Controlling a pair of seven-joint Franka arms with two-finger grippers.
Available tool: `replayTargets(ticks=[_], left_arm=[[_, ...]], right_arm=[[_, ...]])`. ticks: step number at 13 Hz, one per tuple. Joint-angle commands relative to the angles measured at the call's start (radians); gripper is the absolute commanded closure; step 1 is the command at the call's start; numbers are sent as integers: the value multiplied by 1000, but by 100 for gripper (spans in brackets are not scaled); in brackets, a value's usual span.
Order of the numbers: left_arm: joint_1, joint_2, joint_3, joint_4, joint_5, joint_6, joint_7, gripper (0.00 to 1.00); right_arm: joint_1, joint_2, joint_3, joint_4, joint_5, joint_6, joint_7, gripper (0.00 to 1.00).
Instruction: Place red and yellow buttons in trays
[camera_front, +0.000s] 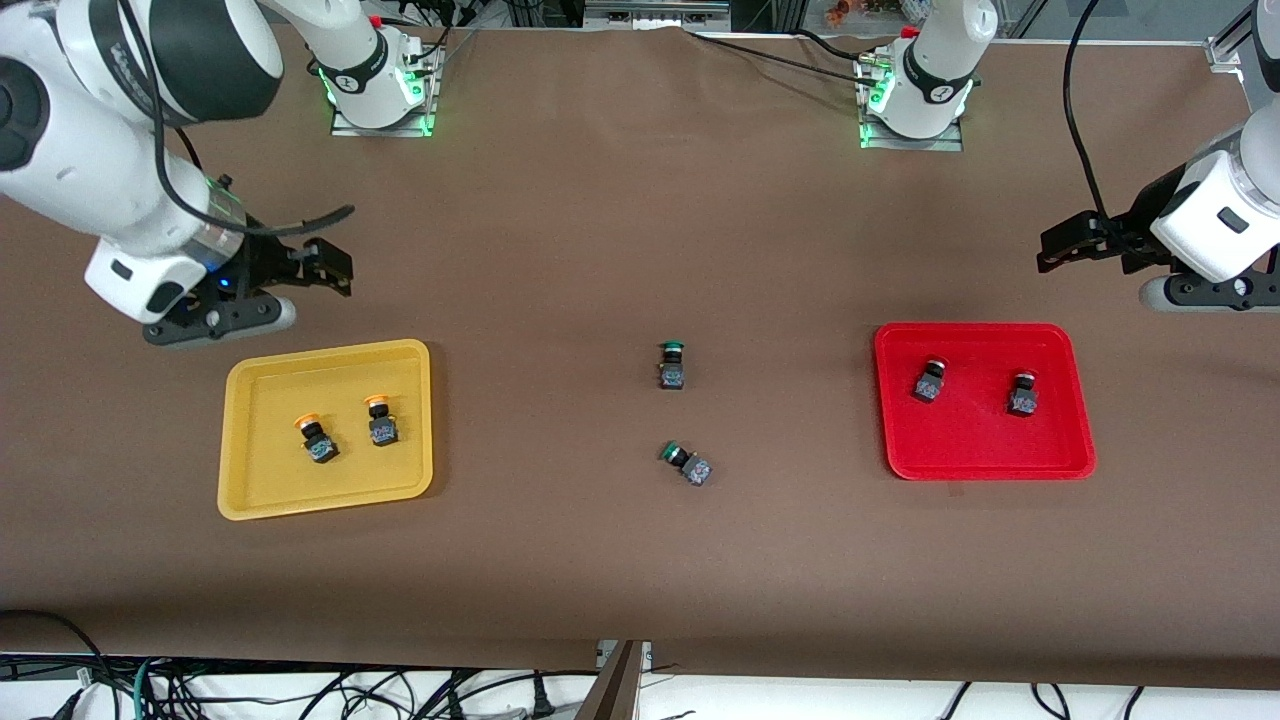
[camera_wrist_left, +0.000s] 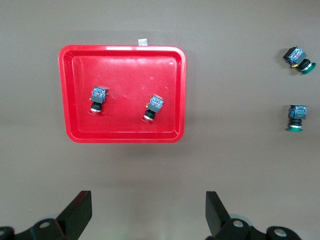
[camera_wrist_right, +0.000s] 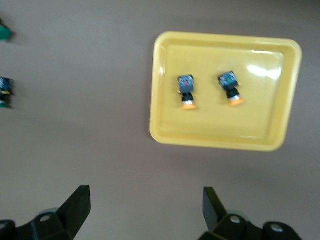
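Both my grippers hang empty, fingers spread wide: left gripper (camera_front: 1085, 243) over bare worktop (camera_front: 640, 200) just off the red tray (camera_front: 985, 470), right gripper (camera_front: 300, 275) likewise just off the yellow tray (camera_front: 325, 500), each on the base side of its tray. Two red buttons (camera_front: 928, 381) (camera_front: 1022, 394) sit in the red tray, well apart; two yellow buttons (camera_front: 318, 439) (camera_front: 381, 421) sit in the yellow tray, near each other. All four lie tipped, caps toward the bases. By my read, sorting is done. Only two green buttons (camera_front: 672, 364) (camera_front: 686, 463) remain mid-worktop, between the trays, not mine to move. So no target lies toward either set of fingers; if anything needed fixing, each arm is nearest its own tray.
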Motion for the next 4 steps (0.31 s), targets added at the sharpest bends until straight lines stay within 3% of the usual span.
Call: replayTargets(ticks=[1, 4], left_arm=[[-5, 11, 4, 29, -15, -16, -7, 0], [-5, 11, 4, 29, -16, -16, -7, 0]], right_arm=[[-27, -18, 5, 35, -46, -60, -30, 1], [-30, 12, 5, 97, -45, -97, -45, 1]])
